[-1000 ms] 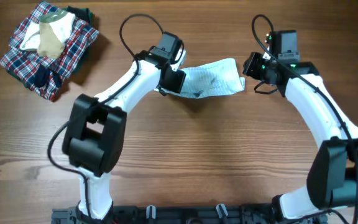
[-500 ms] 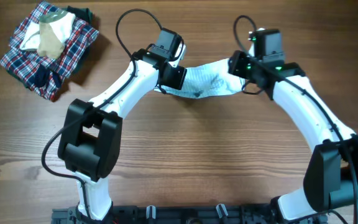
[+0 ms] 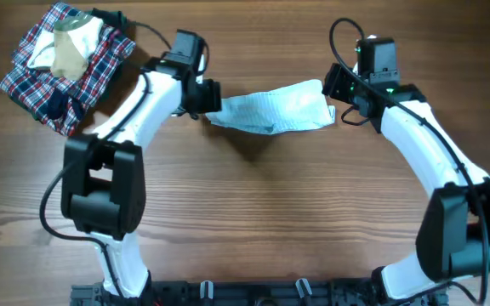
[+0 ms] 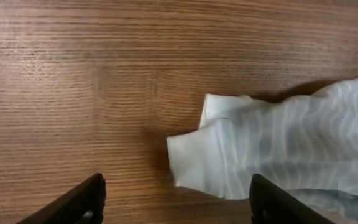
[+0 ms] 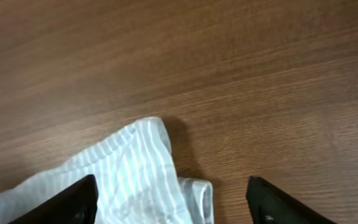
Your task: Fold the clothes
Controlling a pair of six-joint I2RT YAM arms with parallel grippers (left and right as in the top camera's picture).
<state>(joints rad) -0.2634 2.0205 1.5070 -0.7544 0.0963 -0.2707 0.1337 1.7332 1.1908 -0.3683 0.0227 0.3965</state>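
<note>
I see the left tool (image 4: 174, 205) with its two fingers spread wide and nothing between them; it grips nothing. The right tool (image 5: 173, 202) stands the same way, fingers far apart and bare.

The clothes (image 3: 270, 110), one small pale blue-white striped garment, lie loosely bunched on the worktop (image 3: 270, 212), stretched out between the two tools. One end reaches toward the left tool and the other toward the right tool.

From the left wrist camera, a rolled, cuff-like edge of the fabric sits just ahead of the left tool, nearer its right-hand finger; bare wood lies in front of the other finger. From the right wrist camera, a rumpled striped corner lies ahead of the right tool toward its left-hand finger; the cloth runs down to the bottom of the view between the fingers. I cannot tell whether it touches either finger.

Well off to the outer side of the left tool, a red-navy-white plaid garment (image 3: 58, 72) lies in a heap; a beige-cream garment (image 3: 66, 47) rests on top of it.
</note>
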